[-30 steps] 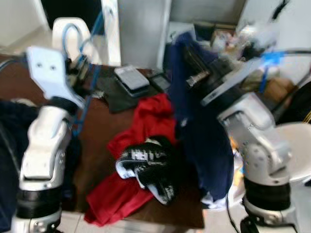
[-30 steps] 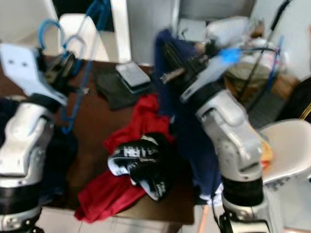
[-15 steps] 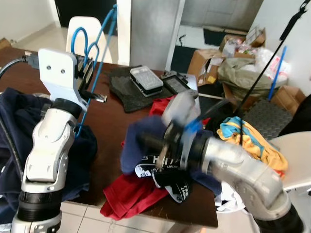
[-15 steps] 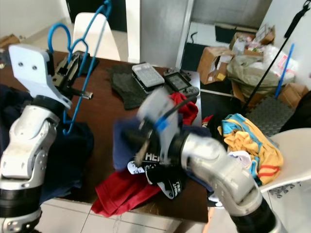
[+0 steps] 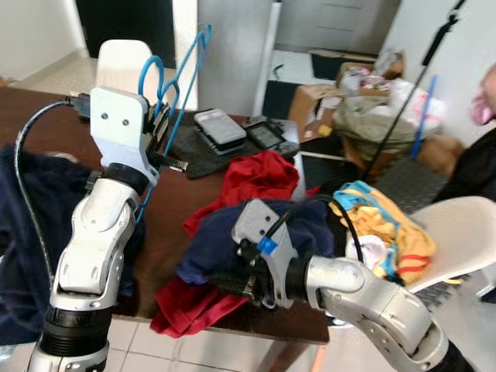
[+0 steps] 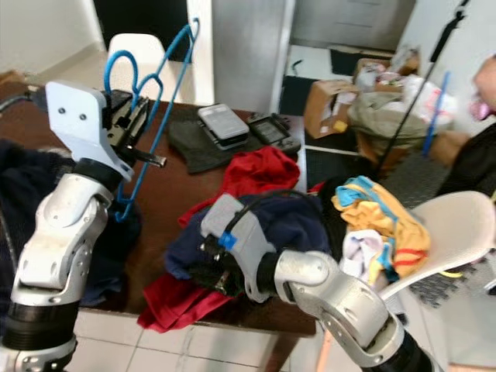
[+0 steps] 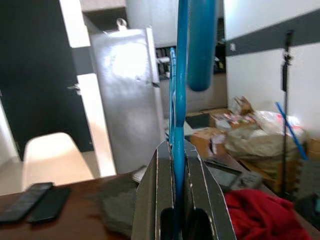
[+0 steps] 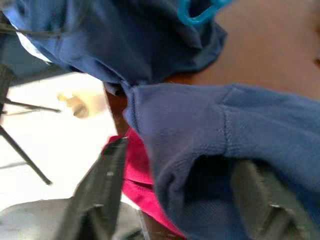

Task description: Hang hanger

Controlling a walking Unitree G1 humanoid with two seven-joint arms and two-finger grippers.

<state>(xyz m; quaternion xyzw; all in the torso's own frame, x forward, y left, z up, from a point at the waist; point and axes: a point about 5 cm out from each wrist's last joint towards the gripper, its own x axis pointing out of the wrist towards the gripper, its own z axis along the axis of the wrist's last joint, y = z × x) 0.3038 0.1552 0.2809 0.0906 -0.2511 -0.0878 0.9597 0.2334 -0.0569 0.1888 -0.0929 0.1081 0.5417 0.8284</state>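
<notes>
Left tool (image 7: 175, 165) raised over the dark brown table (image 6: 167, 198), fingers clamped tight on the thin blue wire hanger (image 6: 159, 101), which stands upright, hook uppermost, above the table's far left part. Right tool (image 8: 185, 200) low at the table's near edge, fingers spread wide around a fold of the navy blue cloth garment (image 6: 271, 225), which lies heaped on a red cloth garment (image 6: 256, 170). Two remote-like devices (image 6: 221, 124) on a dark cloth beyond. No writing legible.
</notes>
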